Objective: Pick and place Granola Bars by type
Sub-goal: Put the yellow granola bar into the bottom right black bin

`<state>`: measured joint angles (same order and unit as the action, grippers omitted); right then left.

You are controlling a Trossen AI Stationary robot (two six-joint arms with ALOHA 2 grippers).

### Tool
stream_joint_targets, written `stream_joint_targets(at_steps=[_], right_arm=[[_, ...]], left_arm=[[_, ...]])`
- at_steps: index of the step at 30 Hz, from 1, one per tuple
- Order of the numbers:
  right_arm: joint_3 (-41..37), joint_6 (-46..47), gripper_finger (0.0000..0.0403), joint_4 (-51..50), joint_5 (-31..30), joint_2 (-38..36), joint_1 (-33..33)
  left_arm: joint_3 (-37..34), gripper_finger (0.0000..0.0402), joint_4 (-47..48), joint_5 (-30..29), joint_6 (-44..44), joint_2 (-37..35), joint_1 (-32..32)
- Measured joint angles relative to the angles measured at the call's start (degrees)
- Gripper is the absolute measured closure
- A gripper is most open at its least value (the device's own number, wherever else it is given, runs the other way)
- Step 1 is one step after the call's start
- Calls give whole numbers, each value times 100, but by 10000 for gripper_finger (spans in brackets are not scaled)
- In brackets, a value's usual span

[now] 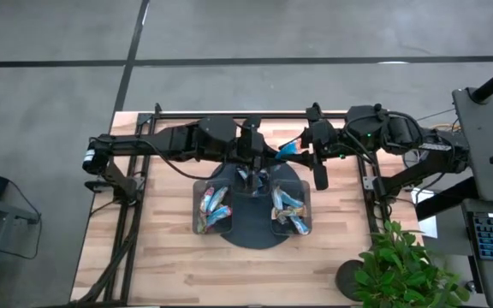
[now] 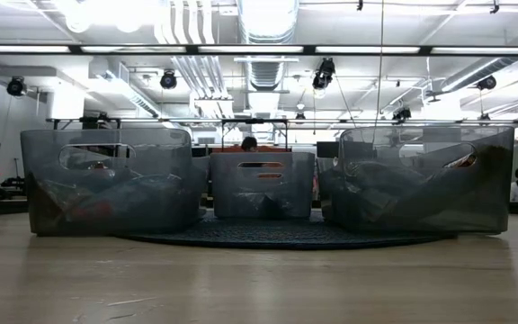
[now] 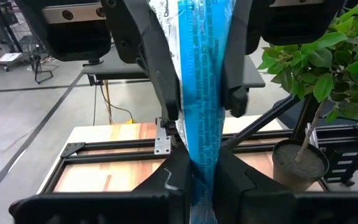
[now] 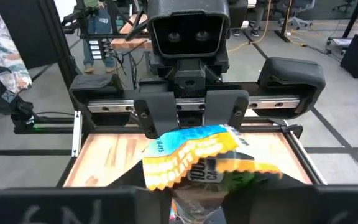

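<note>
Left bin (image 1: 213, 208): wrapped bars, frame centre-left.
Right bin (image 1: 290, 210): more bars.
Blue bar (image 3: 199, 93): pinched between left pincer (image 3: 199, 177) and right pincer (image 4: 194, 186), both narrow.

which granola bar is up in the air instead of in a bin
The light blue bar, held between both grippers above the table's far side. Every other bar lies in the clear bins on the tray.

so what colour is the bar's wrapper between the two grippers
Light blue with small print, clearest in the left wrist view: granola bar. From the right wrist view, its other face shows yellow and blue.
</note>
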<state>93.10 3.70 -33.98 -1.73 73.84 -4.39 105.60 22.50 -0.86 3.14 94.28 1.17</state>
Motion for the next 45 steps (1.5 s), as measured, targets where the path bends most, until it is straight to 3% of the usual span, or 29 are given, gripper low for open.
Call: stream_joint_targets(at_steps=[11, 21, 25, 37, 45], right_arm=[[0, -91, 341, -16, 14, -23, 108], [0, -135, 349, -112, 21, -83, 106], [0, -88, 350, -326, 17, -113, 106], [-67, 414, 350, -2403, 86, -103, 101], [-467, 490, 350, -2713, 111, -34, 103]], left_arm=[[2, 374, 134, -13, -135, -32, -78], [165, 268, 586, -52, -302, -68, -149], [279, 243, 1023, -206, -199, -78, -175], [428, 239, 3123, -387, -130, -382, -197], [380, 240, 4114, -465, -283, -469, -154]])
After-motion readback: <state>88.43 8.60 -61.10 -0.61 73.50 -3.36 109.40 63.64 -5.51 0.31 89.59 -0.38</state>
